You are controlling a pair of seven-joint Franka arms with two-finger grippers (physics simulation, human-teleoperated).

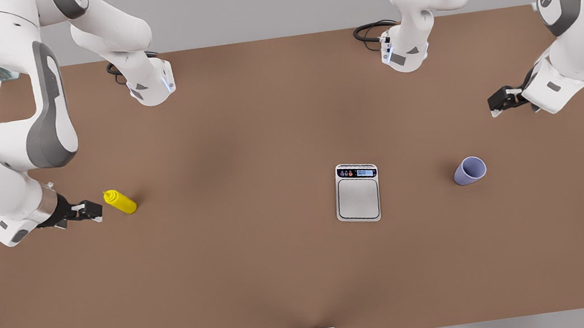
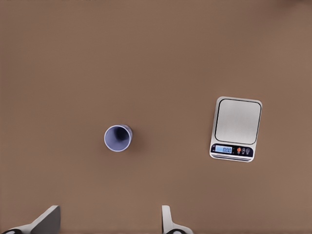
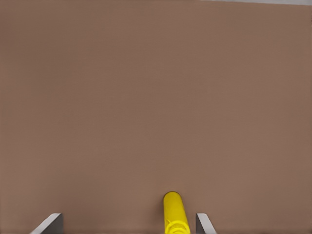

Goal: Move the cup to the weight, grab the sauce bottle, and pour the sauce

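While the small lavender tumbler cup stands on the brown tabletop, apart from the silver-grey scale, the left gripper hovers open, empty; right gripper gapes beside the yellow squeeze bottle.

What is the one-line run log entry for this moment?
left gripper: open, above cup | right gripper: open, at sauce bottle | scale: bare

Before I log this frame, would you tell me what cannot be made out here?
- Scale display digits: too small in the front view.
- Sauce bottle nozzle: cut off by the right wrist view's edge.
- Left gripper fingers: cut off at the left wrist view's edge.
- Cup inside: angled away in the front view.
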